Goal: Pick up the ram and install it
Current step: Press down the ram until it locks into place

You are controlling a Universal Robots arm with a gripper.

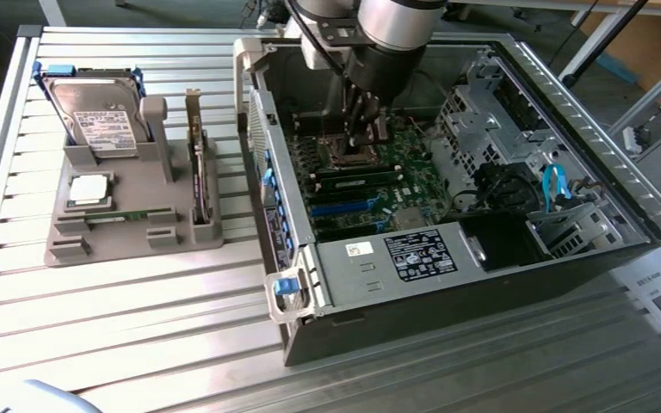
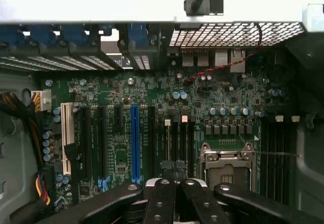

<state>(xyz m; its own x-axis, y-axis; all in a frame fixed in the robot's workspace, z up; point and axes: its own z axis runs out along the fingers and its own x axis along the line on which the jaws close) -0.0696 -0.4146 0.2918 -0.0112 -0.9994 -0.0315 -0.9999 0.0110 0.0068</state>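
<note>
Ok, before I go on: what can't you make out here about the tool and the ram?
- Whether the tool holds anything: in the wrist view its own shut tips hide the contact spot, and in the exterior view the arm covers it.
- The memory slots: in shadow in the wrist view, so the latch positions are unreadable.
- The ram lying in the gray holder: too small in the exterior view to see its chips.
</note>
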